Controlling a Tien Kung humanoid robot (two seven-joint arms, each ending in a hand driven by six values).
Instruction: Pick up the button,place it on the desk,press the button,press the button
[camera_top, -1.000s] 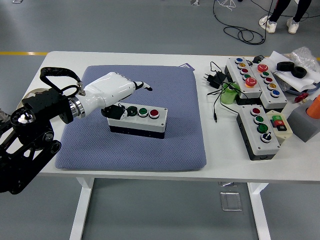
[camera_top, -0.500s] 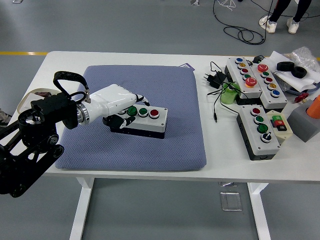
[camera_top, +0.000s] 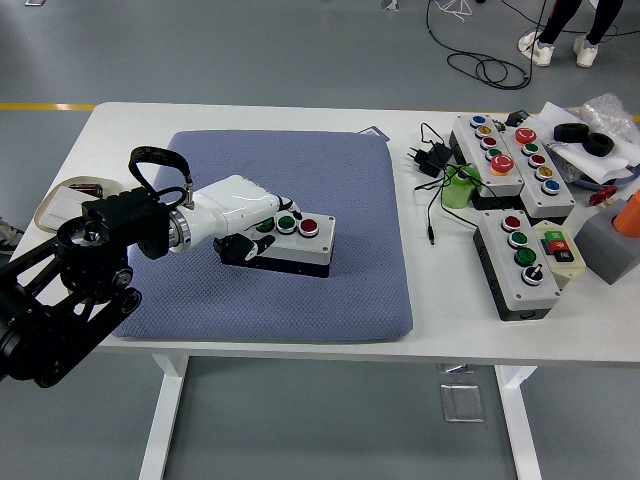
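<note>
**White table, blue mat: hand on box**

Left hand lies curled over the button box's left end, a finger reaching over the buttons. Box sits mid-mat, long axis running rightward from the hand. Right arm is unseen.

Grey floor w/ cables, yellow line.

white table | blue pad centre-left | button boxes, adapter right
</note>
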